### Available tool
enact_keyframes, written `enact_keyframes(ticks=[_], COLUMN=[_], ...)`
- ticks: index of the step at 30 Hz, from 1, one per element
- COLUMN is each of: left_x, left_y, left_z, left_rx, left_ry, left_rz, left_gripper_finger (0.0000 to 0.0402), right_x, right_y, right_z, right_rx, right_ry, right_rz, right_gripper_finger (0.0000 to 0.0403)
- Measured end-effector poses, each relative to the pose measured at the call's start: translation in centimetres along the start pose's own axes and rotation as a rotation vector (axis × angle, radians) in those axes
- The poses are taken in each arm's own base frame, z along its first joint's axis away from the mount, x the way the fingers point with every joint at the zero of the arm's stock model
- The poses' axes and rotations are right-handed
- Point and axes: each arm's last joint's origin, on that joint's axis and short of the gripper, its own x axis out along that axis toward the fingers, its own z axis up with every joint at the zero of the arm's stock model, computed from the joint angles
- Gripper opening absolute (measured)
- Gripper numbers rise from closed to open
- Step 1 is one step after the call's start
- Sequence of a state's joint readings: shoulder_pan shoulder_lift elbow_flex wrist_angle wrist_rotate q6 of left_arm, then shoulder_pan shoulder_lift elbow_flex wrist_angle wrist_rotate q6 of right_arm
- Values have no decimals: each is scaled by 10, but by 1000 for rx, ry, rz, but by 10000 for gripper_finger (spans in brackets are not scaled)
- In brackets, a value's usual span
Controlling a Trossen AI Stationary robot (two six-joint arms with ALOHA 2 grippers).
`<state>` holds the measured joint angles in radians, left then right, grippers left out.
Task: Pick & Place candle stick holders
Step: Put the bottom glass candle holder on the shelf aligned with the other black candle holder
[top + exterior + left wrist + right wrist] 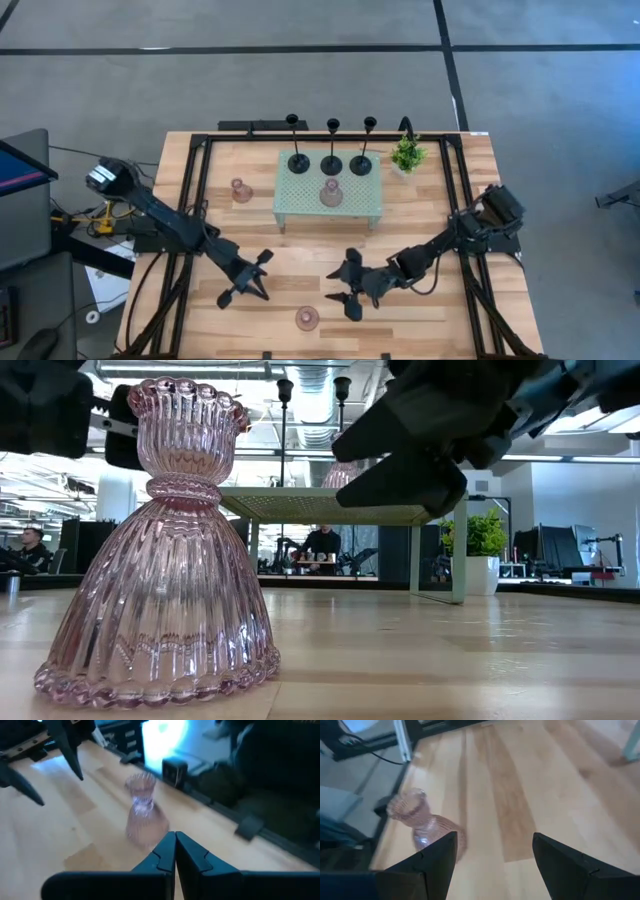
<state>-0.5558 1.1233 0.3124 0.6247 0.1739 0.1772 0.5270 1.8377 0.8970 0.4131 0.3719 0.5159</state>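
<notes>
Pink glass holder [307, 319] stands upright, seemingly untouched.

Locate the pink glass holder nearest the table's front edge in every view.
High view: pink holder at bottom centre, between both arms.
Low view: pink holder fills the left foreground.
Left wrist view: centre, beyond the shut left tool.
Right wrist view: left, beside the open right tool.
Shared landmark: the wooden table.

The left arm is extended from the tabletop's left edge toward its front edge, and the left gripper [259, 277] is held with its fingers pressed together. The right arm is reached in from the right edge; the right gripper [343, 290] is held spread wide near the front edge, nothing gripped.
</notes>
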Motion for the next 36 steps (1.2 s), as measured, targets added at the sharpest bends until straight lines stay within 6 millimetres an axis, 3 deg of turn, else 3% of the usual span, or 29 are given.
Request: enact_keyframes(ticks=[8,21,36], left_x=[28,92,122], left_y=[0,15,17], left_z=[-7,-7,-10], left_rx=[-42,-366,-491], left_ry=[-168,-120,-98], left_rz=[-10,-59,-81], left_gripper_finger=[10,7,6], right_x=[-4,-3,-2], right_y=[-1,-9,-12], right_z=[8,14,15], right_rx=[46,45,29], right_ry=[17,11,16], right_rz=[45,21,11], right_gripper_finger=[249,249,249])
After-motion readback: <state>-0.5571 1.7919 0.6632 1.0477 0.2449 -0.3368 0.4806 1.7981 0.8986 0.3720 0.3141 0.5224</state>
